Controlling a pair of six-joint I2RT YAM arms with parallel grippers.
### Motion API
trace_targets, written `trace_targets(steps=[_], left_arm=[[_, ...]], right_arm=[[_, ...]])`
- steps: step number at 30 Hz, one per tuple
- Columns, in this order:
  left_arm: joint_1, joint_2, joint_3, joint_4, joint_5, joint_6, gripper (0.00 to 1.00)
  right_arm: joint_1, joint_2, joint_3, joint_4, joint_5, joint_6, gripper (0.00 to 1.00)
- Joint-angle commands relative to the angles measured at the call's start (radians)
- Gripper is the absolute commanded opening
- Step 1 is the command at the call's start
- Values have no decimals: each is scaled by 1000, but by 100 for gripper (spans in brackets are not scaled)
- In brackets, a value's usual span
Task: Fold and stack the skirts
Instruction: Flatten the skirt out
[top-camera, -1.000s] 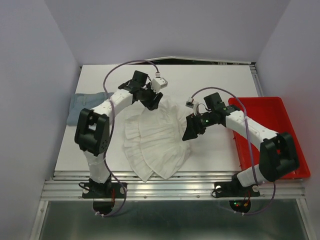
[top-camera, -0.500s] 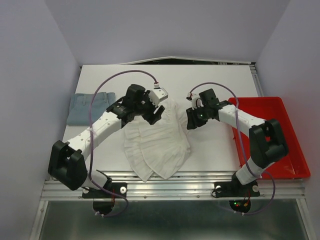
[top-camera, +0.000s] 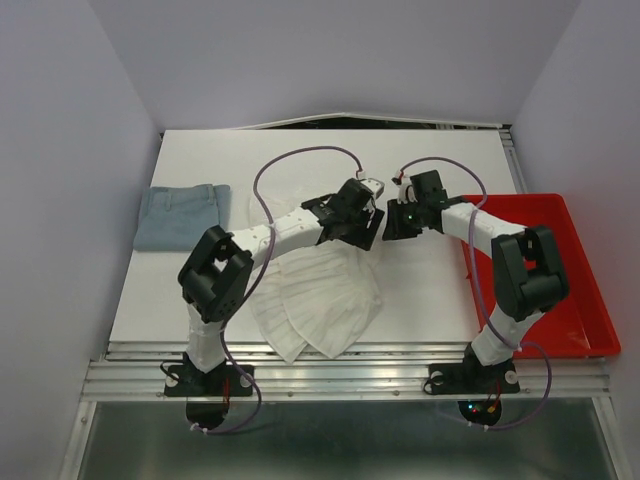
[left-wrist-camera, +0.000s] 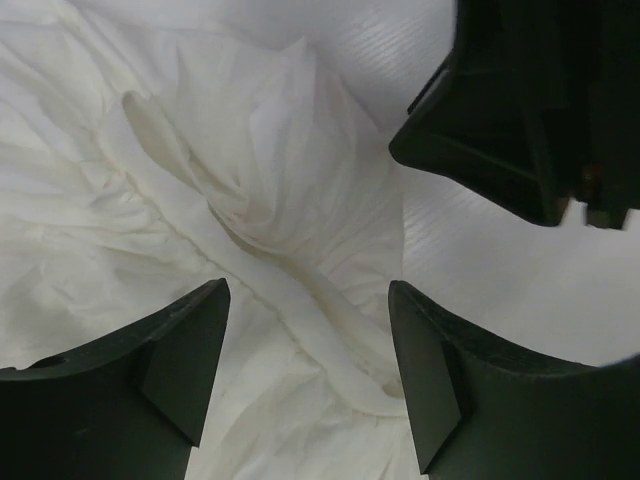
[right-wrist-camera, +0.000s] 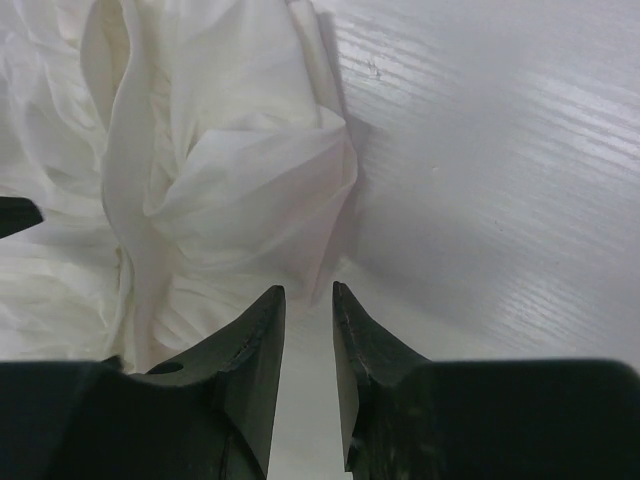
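My left gripper (left-wrist-camera: 307, 290) hangs with fingers wide apart right over the bunched far-right corner of the white skirt (left-wrist-camera: 250, 180), and a raised fold runs between them. My right gripper (right-wrist-camera: 309, 290), fingers nearly together on nothing, sits just off that edge over bare table (right-wrist-camera: 480, 150). The skirt stretches toward my bases; the denim skirt (top-camera: 180, 215) lies folded far left
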Motion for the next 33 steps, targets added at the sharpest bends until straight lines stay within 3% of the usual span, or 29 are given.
trace_targets(steps=[1,10,16,20,23,30,31,33], left_arm=[[-4,33,84,-80,-102,-86,77],[-6,96,46,-92,-137,-88,69],[-6,81,30,-77,-128,-65,54],[-4,71,32,-62,-84,-29,32],[0,81,34,-62,-59,-23,29],[11,108,47,-69,-50,-14,33],[13,108,49,-72,-49,-14,30],[13,98,49,-74,-27,-2,14]], right_arm=[[8,-3,-17,101,-8,21,31],[-1,-21,-54,124,0,3,32],[-1,-10,-53,126,-3,-9,34],[-1,-10,-54,132,-8,-14,38],[-1,-19,-54,138,-14,-25,39],[-1,-24,-54,153,-54,-36,42],[-1,-23,-54,159,-61,-34,43],[-1,-16,-54,172,-87,-28,43]])
